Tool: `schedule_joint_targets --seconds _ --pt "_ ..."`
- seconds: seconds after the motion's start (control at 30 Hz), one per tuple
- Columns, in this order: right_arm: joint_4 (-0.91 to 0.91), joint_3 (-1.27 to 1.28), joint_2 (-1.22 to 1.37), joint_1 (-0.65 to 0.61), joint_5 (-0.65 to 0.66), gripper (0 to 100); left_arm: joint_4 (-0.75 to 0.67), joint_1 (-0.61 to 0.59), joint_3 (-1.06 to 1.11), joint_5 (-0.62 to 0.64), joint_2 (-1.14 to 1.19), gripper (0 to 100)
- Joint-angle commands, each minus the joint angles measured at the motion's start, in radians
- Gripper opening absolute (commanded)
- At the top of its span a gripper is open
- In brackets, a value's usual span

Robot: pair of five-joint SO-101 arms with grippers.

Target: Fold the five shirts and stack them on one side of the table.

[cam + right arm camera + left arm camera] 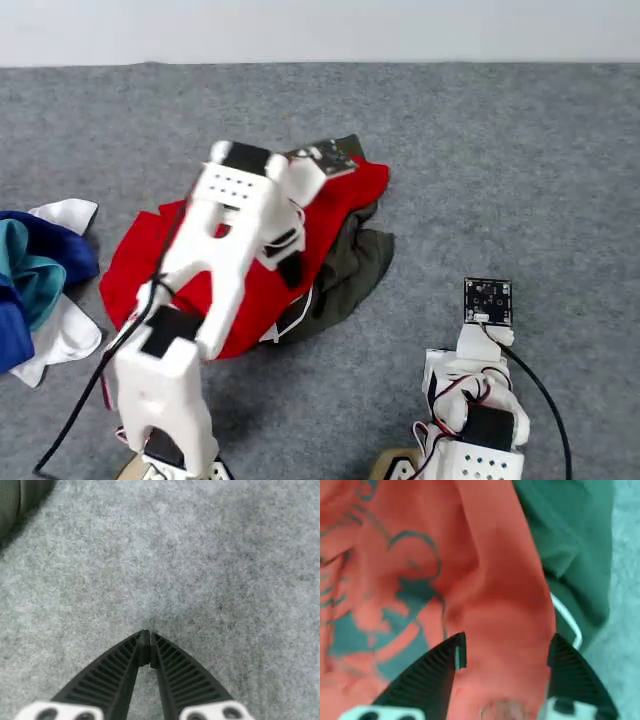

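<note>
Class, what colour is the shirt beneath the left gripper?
Red shirt, teal print; left wrist view.

This looks like a robotics lab or test bench. Grey felt (500, 150) covers the whole table, and a plain white wall (320, 30) runs behind it. Two small white arms stand at the near edge. The left arm (220, 260) is over the red shirt (140, 255). The right arm (480, 430) is well to that shirt's right, with bare wires and an uncovered camera board (488, 300). Loose shirts (35, 275) are heaped to the red shirt's left.
</note>
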Motion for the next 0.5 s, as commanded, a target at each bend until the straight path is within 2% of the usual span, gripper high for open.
schedule_joint_targets --seconds 0.0,0.13,0.17,0.33,0.47 --pt "0.007 0.015 -0.008 -0.001 0.011 0.9 -0.083 0.005 -0.004 0.054 0.057 22" --pt "0.007 0.015 -0.008 -0.001 0.011 0.9 -0.091 0.009 -0.030 0.051 0.072 2" --pt "0.007 0.015 -0.008 -0.001 0.011 0.9 -0.066 0.006 -0.056 0.051 0.072 0" --pt "0.007 0.015 -0.008 -0.001 0.011 0.9 0.130 -0.055 -0.309 0.051 0.072 0" --pt "0.007 0.015 -0.008 -0.001 0.011 0.9 0.137 -0.180 -0.503 0.058 0.026 0"
